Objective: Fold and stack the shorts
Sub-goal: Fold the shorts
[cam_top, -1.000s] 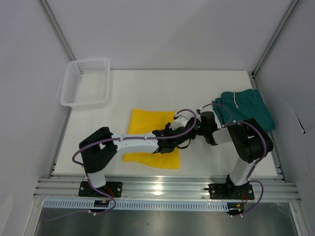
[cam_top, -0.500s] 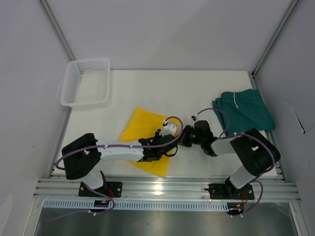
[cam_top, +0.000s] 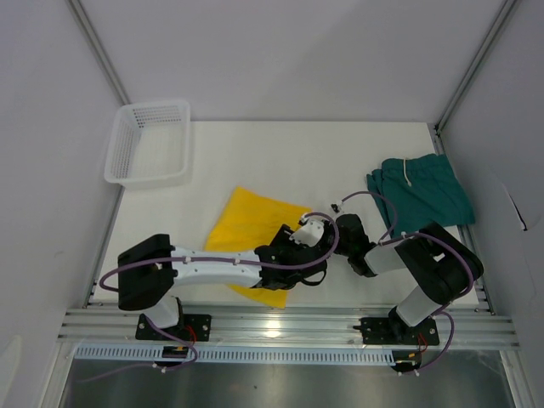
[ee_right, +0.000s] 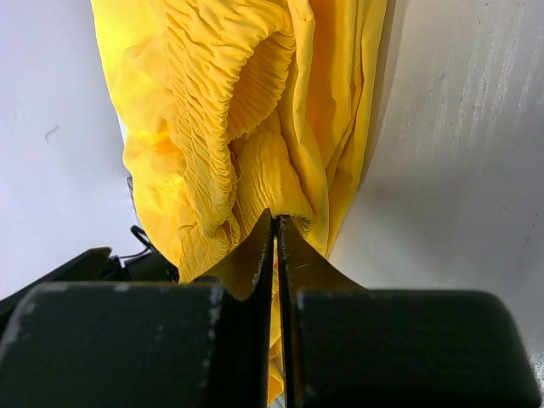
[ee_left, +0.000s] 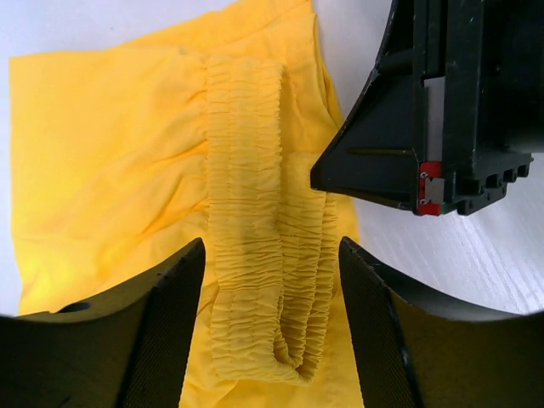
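The yellow shorts [cam_top: 244, 225] lie crumpled on the table near the front, left of centre. My left gripper [cam_top: 291, 257] is open, its jaws on either side of the folded elastic waistband [ee_left: 255, 255] without closing on it. My right gripper [cam_top: 333, 238] is shut on a bunched edge of the yellow shorts [ee_right: 225, 119], with cloth pinched at the fingertips [ee_right: 276, 219]; its black body shows in the left wrist view [ee_left: 442, 110]. The dark teal-green shorts [cam_top: 422, 191] with a white drawstring lie at the right edge, untouched.
A white mesh basket [cam_top: 149, 142] stands at the back left corner. Metal frame posts and grey walls close the table on both sides. The two arms meet close together over the front middle.
The yellow shorts have been pulled and turned from a flat rectangle into a skewed shape. Both grippers have moved toward the near edge; the left arm now lies lower across the front.
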`<state>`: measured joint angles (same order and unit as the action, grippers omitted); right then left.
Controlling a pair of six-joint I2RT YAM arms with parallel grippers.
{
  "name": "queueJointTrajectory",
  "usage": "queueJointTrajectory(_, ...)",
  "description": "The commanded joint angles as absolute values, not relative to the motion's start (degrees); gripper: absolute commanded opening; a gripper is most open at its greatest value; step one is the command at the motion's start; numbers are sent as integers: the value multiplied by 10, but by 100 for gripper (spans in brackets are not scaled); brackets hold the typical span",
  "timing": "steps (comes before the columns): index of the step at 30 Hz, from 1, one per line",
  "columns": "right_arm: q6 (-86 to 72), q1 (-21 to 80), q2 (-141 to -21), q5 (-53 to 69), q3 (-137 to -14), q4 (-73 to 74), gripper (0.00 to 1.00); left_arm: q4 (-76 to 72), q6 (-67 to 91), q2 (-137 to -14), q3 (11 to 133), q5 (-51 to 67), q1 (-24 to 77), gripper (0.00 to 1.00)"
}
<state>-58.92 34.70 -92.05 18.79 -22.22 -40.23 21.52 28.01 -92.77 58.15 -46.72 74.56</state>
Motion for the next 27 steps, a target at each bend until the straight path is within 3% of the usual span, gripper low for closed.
queueJointTrajectory(1,-585,352,-913,178,-223,-430,0,285,307,-958,620,-528,756,68)
queueJointTrajectory(6,-584,352,-914,178,-223,-429,0,306,316,-985,638,-529,761,67)
queueJointTrajectory(27,-589,348,-914,184,-222,-432,0,338,321,-1080,669,-536,759,48)
